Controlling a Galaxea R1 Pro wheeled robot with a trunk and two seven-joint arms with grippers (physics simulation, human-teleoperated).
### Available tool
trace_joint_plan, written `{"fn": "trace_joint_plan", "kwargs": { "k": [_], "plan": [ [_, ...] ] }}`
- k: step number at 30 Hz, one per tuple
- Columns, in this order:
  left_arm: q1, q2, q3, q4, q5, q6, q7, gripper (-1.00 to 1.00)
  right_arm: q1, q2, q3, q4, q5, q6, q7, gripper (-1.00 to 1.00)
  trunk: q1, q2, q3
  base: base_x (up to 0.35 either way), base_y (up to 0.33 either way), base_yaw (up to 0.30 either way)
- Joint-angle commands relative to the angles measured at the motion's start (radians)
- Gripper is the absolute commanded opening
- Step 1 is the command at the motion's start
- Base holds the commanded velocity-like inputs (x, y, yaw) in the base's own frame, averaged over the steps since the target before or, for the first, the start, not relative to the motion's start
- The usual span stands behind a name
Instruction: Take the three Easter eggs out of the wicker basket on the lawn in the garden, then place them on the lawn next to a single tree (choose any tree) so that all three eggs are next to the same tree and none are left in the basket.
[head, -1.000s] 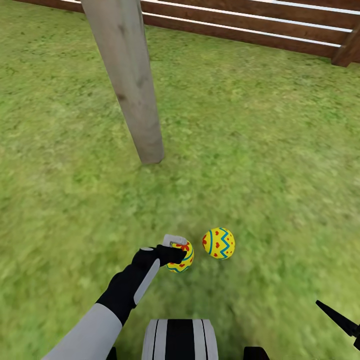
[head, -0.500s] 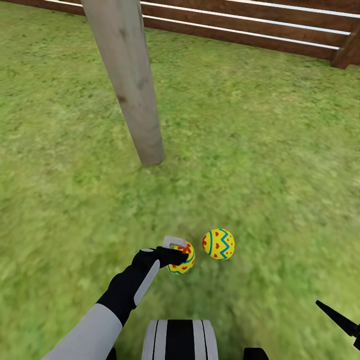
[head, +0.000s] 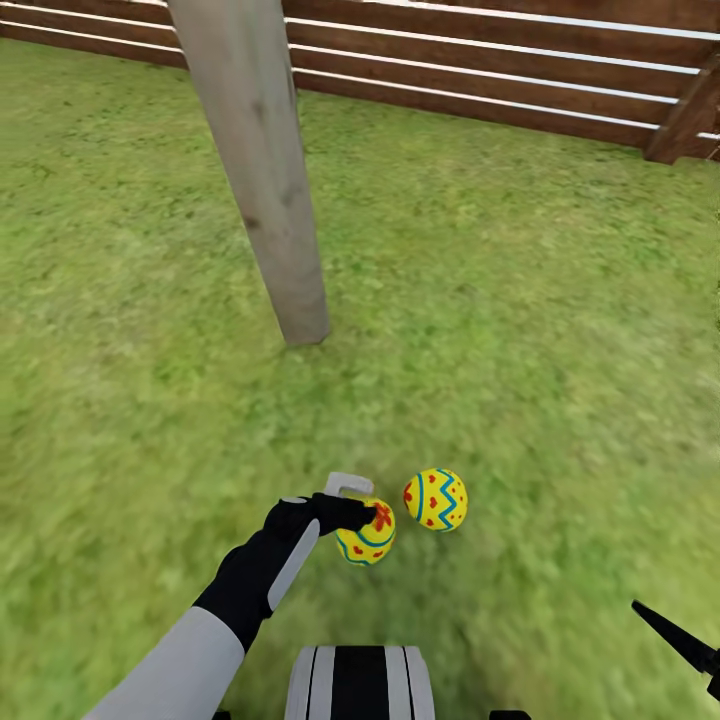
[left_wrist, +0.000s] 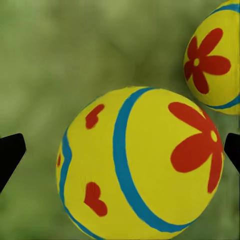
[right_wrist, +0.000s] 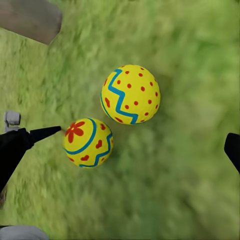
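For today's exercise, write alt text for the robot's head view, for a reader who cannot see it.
Two yellow painted eggs lie on the lawn in front of a pale tree trunk: the left gripper is at the nearer egg, and the other egg sits just beside it. A brown slatted fence runs behind, and the right gripper's dark tip shows at the lower right edge.
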Motion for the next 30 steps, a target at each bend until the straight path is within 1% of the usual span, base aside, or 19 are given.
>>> {"fn": "trace_joint_plan", "kwargs": {
  "k": [1,4,5,6,8,11,13,16,20,30],
  "plan": [
    [0.000,0.000,0.000,0.000,0.001,0.007,-0.002,1.00,0.001,0.000,0.000,0.000,-0.005,0.007,-0.001,1.00,0.000,0.000,0.004,0.000,0.000,0.000],
    [-0.002,0.001,0.001,0.001,0.004,0.035,-0.005,1.00,0.001,0.000,0.000,0.000,-0.005,0.007,-0.001,1.00,-0.002,0.001,0.015,0.000,0.000,0.000],
    [-0.002,0.002,0.002,0.001,0.007,0.060,-0.006,1.00,0.001,0.000,0.000,0.000,-0.005,0.007,-0.001,1.00,-0.002,0.001,0.019,0.000,0.000,0.000],
    [-0.002,0.002,0.004,-0.001,0.009,0.108,-0.007,1.00,0.001,0.000,0.000,0.000,-0.005,0.007,-0.001,1.00,-0.003,0.001,0.023,0.000,0.000,0.000],
    [-0.002,0.003,0.007,-0.002,0.010,0.165,-0.008,1.00,0.000,0.001,0.000,0.000,-0.004,0.007,-0.001,1.00,-0.004,0.002,0.031,0.000,0.000,0.000],
    [-0.002,0.006,0.008,-0.012,0.010,0.211,-0.009,1.00,0.000,0.001,0.001,0.000,0.002,0.007,-0.002,1.00,-0.005,0.002,0.042,0.000,0.000,0.000],
    [-0.002,0.007,0.007,-0.034,0.010,0.248,-0.009,1.00,0.000,0.001,0.001,0.000,0.002,0.007,-0.003,1.00,-0.006,0.003,0.050,-0.014,0.000,0.000],
    [-0.002,0.007,0.009,-0.089,0.010,0.278,-0.009,1.00,0.000,0.002,0.003,0.000,0.004,0.006,-0.004,1.00,-0.007,0.004,0.062,-0.195,0.000,0.000],
    [-0.002,0.009,0.009,-0.155,0.008,0.300,-0.008,1.00,0.000,0.002,0.003,0.000,0.004,0.006,-0.005,1.00,-0.009,0.004,0.077,-0.313,0.000,0.000],
    [-0.002,0.010,0.013,-0.182,0.006,0.322,-0.007,1.00,0.000,0.003,0.006,-0.002,0.001,0.004,-0.008,1.00,-0.014,0.007,0.116,-0.336,0.020,0.000]
  ]
}}
